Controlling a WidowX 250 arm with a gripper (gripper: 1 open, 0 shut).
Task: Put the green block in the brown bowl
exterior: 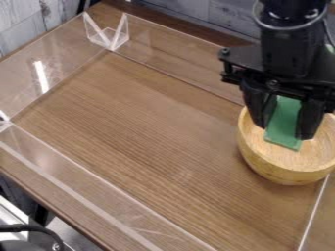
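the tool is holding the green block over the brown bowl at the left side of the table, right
Not quite: the brown bowl sits at the right side of the table, not the left. The rest stands: the tool is shut on the green block, holding it over the bowl. The camera view shows this.

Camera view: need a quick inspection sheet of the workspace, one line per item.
Surface: wooden tabletop with visible grain, ringed by low clear plastic walls.
Job's things: green block held between the fingers, over the brown bowl near the right edge; its lower end is inside the rim, contact with the bowl floor cannot be told.
Clutter: a small clear folded plastic piece at the far left corner.
Hand: black hand pointing steeply down, shut on the green block.
Cables: black cable at the bottom-left corner of the view, off the table.
Surroundings: grey brick-pattern wall behind the table.
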